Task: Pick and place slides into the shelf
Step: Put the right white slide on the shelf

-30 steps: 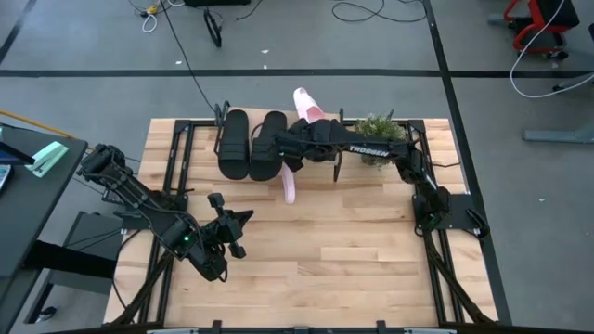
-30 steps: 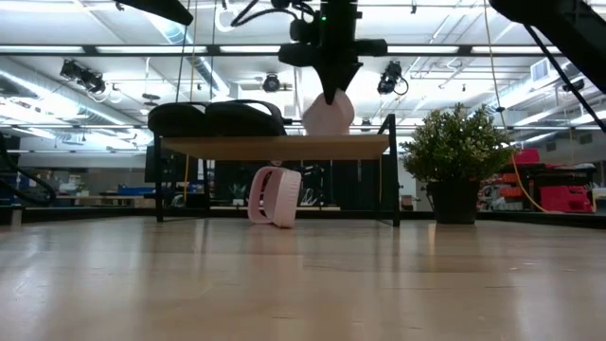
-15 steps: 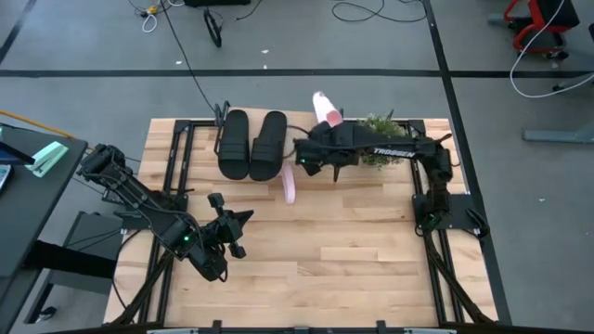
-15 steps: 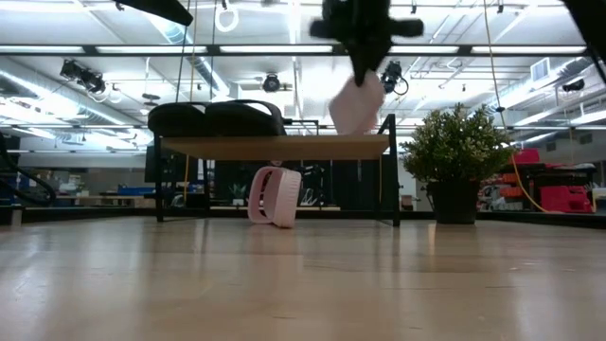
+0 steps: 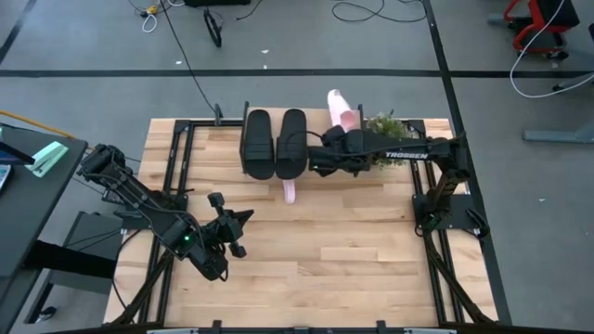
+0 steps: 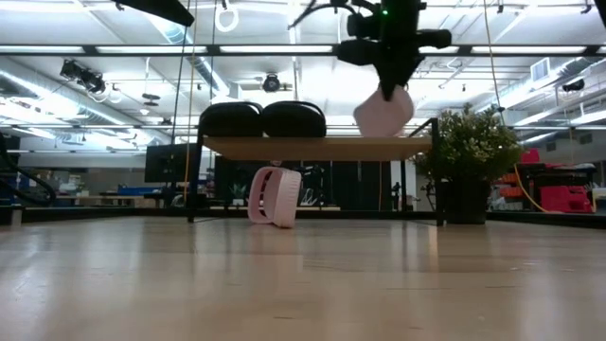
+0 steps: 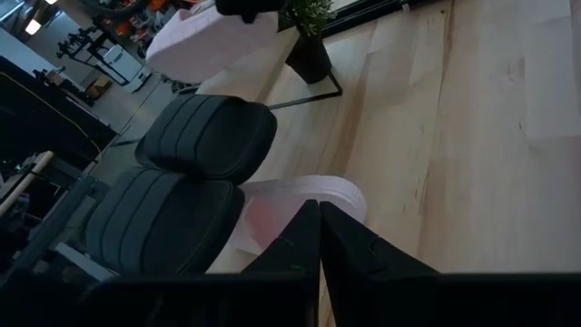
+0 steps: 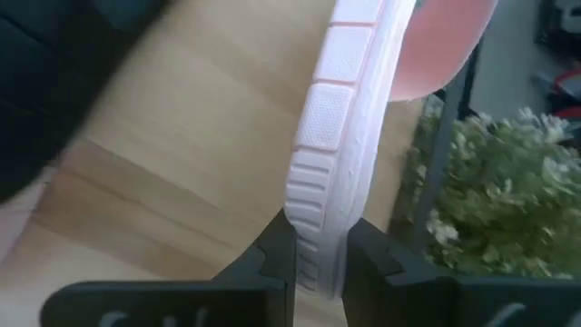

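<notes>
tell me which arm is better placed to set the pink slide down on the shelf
The right. The right gripper is already shut on a pink slide, held tilted just above the shelf beside the black slides. The left gripper waits high over the table, away from the shelf.

Wooden table (image 5: 325,250), shelf (image 5: 306,165) bearing two black slides (image 5: 275,144), fallen pink slide (image 6: 275,197)

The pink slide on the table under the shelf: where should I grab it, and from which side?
The pink slide on the table stands on edge, its strap loop facing the front. The shelf roofs it, so probably come in low from the front and pinch the raised sole edge, jaws across its thickness. The right gripper is full with the other pink slide; the left gripper is free.
</notes>
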Available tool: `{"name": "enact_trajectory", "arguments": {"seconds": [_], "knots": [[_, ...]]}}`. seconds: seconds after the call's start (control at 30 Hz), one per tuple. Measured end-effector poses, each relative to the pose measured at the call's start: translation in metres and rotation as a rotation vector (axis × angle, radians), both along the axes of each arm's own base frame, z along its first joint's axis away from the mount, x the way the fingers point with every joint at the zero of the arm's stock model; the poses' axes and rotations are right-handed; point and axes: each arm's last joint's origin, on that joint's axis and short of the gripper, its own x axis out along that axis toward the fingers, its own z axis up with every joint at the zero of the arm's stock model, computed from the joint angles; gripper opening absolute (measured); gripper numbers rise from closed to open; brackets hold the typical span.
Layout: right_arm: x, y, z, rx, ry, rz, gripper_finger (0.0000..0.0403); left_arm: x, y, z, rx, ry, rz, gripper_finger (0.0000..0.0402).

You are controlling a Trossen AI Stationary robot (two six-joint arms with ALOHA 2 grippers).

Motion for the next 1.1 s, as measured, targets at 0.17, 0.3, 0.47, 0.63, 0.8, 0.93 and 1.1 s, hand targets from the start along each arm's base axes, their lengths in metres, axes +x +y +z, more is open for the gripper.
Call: {"name": "enact_trajectory", "arguments": {"seconds": [0.17,0.3,0.47,0.63,0.8,0.93,1.1], "knots": [[0.009,0.0,-0.002,0.001,-0.046,0.032,0.0058,0.0,0.0,0.0,0.002,0.002,-0.001,0.002],[0.017,-0.001,-0.009,-0.002,-0.049,0.053,0.0058,0.0,0.0,0.0,0.006,0.006,0.0,0.0025],[0.022,-0.004,-0.008,-0.018,-0.078,0.067,0.0058,-0.001,0.001,-0.001,0.012,0.014,-0.001,0.0017],[0.023,-0.008,-0.008,-0.009,-0.089,0.076,0.0058,-0.001,0.001,0.0,0.013,0.013,-0.001,0.0012],[0.023,-0.01,-0.008,-0.017,-0.082,0.075,0.0057,-0.001,0.001,0.0,0.012,0.013,-0.001,0.0021],[0.022,-0.01,-0.008,-0.028,-0.075,0.077,0.0057,-0.001,0.001,0.0,0.012,0.013,-0.001,0.0025],[0.021,-0.01,-0.008,-0.038,-0.054,0.08,0.0057,-0.001,0.001,0.0,0.012,0.013,-0.001,0.0016]]}}
